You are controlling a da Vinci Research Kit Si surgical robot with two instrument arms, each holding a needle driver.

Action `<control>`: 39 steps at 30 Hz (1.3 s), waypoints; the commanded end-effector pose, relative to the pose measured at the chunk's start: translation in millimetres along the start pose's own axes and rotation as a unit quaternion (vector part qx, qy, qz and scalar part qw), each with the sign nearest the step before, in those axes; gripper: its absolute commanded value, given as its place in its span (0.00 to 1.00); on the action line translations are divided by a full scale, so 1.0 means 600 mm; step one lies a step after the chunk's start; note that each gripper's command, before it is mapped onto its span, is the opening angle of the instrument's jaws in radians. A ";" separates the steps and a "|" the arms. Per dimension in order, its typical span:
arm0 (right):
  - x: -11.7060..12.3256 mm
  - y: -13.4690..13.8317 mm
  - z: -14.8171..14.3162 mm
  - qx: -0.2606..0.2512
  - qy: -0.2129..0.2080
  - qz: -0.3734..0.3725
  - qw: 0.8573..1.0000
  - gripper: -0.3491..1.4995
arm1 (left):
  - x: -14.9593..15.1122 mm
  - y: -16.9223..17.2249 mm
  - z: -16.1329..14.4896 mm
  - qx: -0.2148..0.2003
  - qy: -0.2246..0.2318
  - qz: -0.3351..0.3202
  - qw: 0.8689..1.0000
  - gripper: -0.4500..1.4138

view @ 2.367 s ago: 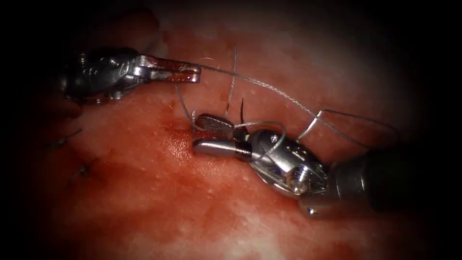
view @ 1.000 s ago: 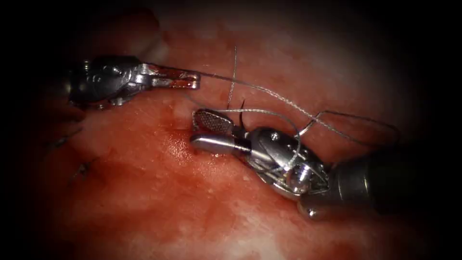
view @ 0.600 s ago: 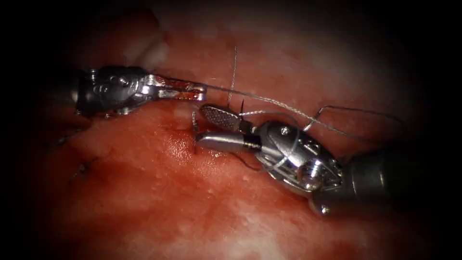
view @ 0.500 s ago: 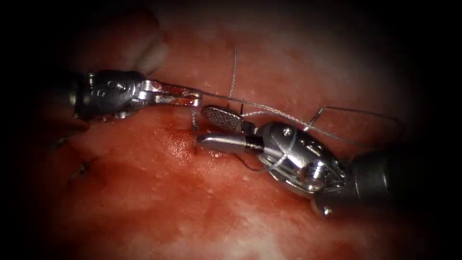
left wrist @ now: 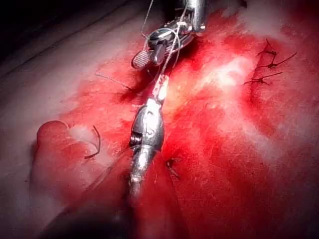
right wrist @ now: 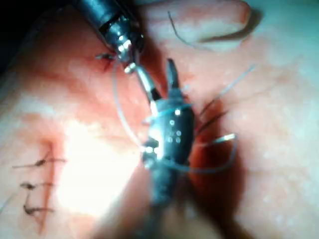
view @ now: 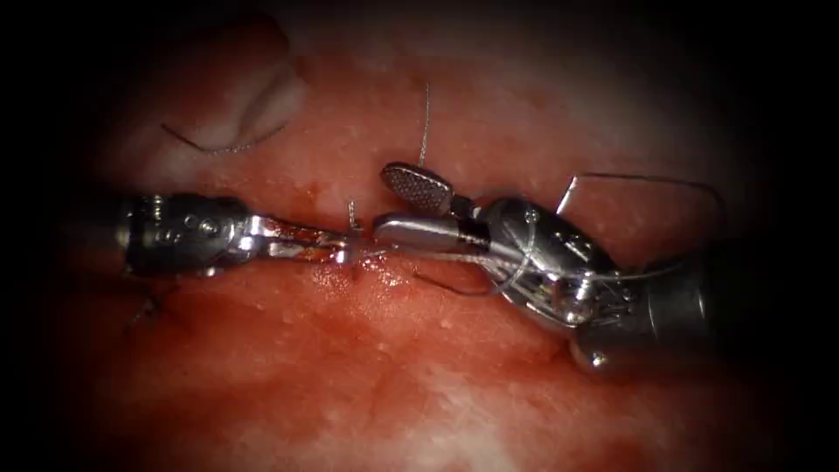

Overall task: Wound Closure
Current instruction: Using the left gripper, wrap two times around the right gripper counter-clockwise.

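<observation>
L tool point(view: 336, 252) fingers clamped on thread point(view: 454, 257), R tool point(view: 398, 205) fingers wide, empty; L wrist view: scrap of dark thread loose on tissue point(left wrist: 224, 164).

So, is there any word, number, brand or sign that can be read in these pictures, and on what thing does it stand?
None: no readable text in any view.
Left arm's steel tool, pincer shut on the thin grey thread: bare metal.
Right arm's steel tool, pincer open and holding nothing: only a crosshatched grip face.
Red, wet tissue: unmarked.
</observation>
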 end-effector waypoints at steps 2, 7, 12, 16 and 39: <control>-0.0011 0.0011 0.0004 -0.014 0.000 -0.009 1.000 0.43 | -0.0007 0.0009 0.0012 -0.003 0.002 0.000 1.000 0.00; -0.0027 0.0024 0.0016 -0.049 -0.022 -0.032 0.998 0.41 | 0.0004 0.0034 0.0031 -0.009 0.006 -0.004 1.000 0.00; -0.0064 0.0021 0.0042 -0.065 -0.085 -0.077 0.991 0.40 | 0.0030 0.0039 0.0051 -0.010 0.010 -0.010 1.000 0.00; -0.0077 0.0009 0.0054 -0.055 -0.110 -0.093 0.988 0.39 | 0.0064 0.0018 0.0068 -0.009 0.016 -0.020 1.000 0.00; -0.0090 -0.0054 0.0058 0.035 -0.145 -0.095 0.984 0.37 | 0.0060 -0.0179 0.0070 -0.041 -0.041 -0.028 0.998 0.00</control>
